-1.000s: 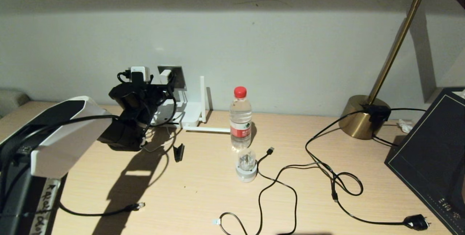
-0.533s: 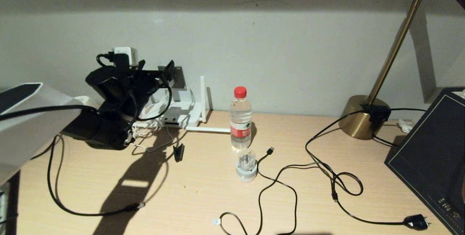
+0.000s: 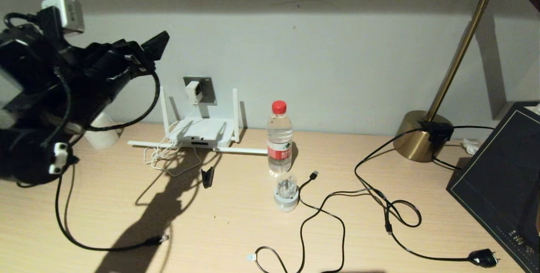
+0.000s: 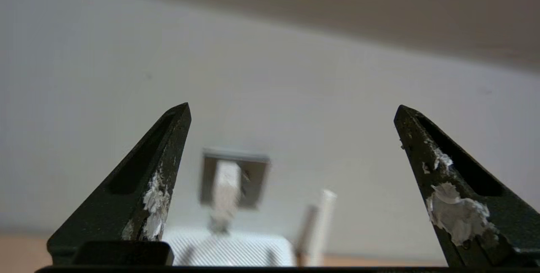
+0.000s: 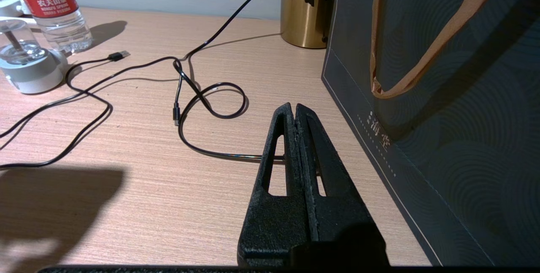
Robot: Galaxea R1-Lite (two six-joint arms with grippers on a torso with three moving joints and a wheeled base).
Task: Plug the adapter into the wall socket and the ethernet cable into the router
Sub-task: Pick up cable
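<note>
The white adapter [image 3: 193, 91] sits plugged into the grey wall socket [image 3: 206, 84], and its thin white cord hangs down to the router [image 3: 202, 131] below. My left gripper [image 3: 154, 47] is raised high and to the left of the socket, open and empty. In the left wrist view the left gripper [image 4: 292, 108] frames the socket [image 4: 253, 180] and adapter [image 4: 225, 184] from a distance. The black ethernet cable [image 3: 101, 247] lies on the desk at front left, its clear plug [image 3: 162, 238] loose. My right gripper [image 5: 294, 106] hovers shut over the desk beside a dark bag.
A water bottle [image 3: 279, 138], a clear-domed white gadget [image 3: 286, 193] and a thin USB cable [image 3: 314, 174] are mid-desk. A brass lamp base [image 3: 422, 136], a dark paper bag [image 3: 502, 188] and a mains-plug cable [image 3: 483, 258] are on the right. A black clip [image 3: 206, 177] lies before the router.
My left gripper has pulled back from the socket, rising up and to the left while opening. The adapter has stayed in the socket. The right arm has not moved.
</note>
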